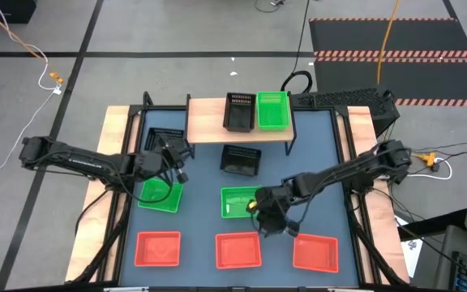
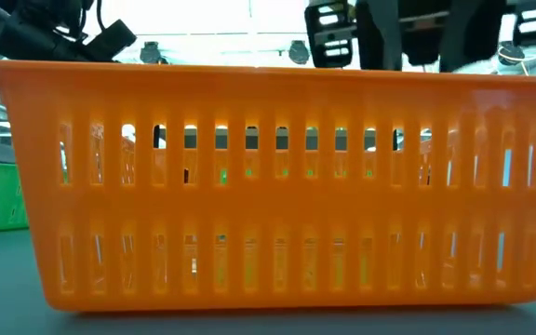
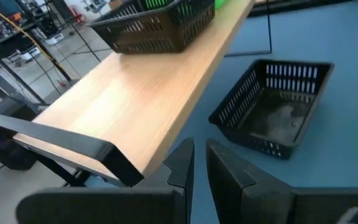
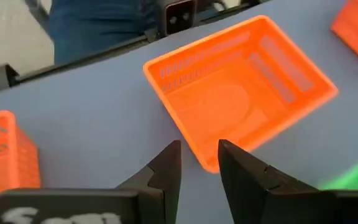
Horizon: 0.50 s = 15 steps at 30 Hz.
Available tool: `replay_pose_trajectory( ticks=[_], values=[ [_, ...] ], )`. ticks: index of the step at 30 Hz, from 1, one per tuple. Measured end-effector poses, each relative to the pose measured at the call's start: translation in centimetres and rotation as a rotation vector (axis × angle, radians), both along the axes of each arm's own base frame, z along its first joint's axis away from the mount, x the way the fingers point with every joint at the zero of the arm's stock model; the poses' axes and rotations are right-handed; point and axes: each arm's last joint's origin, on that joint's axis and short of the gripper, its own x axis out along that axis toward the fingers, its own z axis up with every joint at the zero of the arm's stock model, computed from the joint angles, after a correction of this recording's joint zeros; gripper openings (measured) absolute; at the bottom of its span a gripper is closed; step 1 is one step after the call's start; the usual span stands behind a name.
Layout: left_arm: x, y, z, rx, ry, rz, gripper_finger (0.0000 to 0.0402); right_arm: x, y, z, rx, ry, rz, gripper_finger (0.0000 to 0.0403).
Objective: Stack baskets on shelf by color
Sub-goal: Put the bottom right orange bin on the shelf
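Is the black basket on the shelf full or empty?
Empty. From above, the black basket on the shelf shows only its own slatted floor, beside a green basket.

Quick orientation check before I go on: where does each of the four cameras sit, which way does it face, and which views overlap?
High view: above the table, looking straight down; shows both arms, the shelf and the baskets.
Low view: at table-top height, looking level; the middle red basket fills it, dark arm parts above.
Left wrist view: on the left arm, facing the shelf and a black basket; left gripper at bottom.
Right wrist view: on the right arm, looking down past the right gripper at the middle red basket.
Shared: low and right wrist views both show that red basket.
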Motion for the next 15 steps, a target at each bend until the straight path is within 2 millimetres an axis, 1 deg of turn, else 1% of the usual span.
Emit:
replay_pose_trajectory(
  ticks=[4, 6, 8, 11, 15],
  values=[
    [0.3, 0.0, -0.6, -0.008, 0.028, 0.004, 0.0046, 0.4, 0.7, -1.7, -0.04, 0.02, 0.04, 0.0087],
    [0.5, 0.0, -0.8, -0.012, 0.037, 0.006, 0.0046, 0.1, 0.6, -2.3, -0.049, 0.082, 0.025, 0.0082],
    [0.6, 0.0, -1.0, -0.013, 0.051, 0.007, 0.0046, -0.4, 0.4, -2.3, -0.047, 0.161, -0.007, 0.0076],
    [0.7, 0.0, -1.2, -0.011, 0.063, 0.007, 0.0046, -1.6, 0.8, -1.3, -0.046, 0.25, -0.083, 0.0071],
    [0.8, 0.0, -1.2, 0.016, 0.072, -0.004, 0.0046, -3.2, 2.1, 1.5, 0.032, 0.279, -0.174, 0.0068]
  ],
)
